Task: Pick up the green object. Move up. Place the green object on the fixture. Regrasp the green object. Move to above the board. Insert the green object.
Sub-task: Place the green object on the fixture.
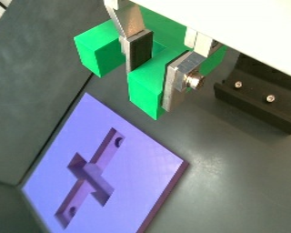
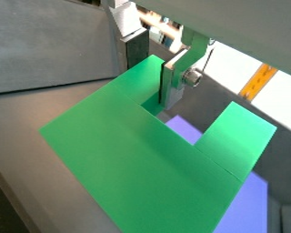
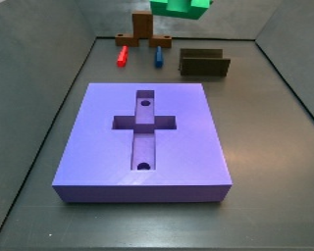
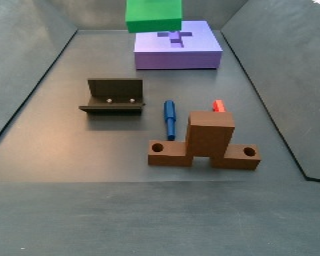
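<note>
Claw (image 1: 158, 65) up in the air, fingers (image 1: 177, 84) clamped on the green object (image 1: 148, 91), one finger in its notch. Green object well above the board (image 1: 124, 146), at the top edge in both side views (image 3: 183, 7). Fixture (image 3: 204, 63) on the table beyond the board, apart from it.

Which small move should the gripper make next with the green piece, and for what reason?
Probably a move away from the purple board and down toward the fixture on the table. The gripper is shut on the green piece, which hangs in the air. In a wrist view the purple board lies below but off to one side of the piece, so lowering now would likely miss the recess.
</note>
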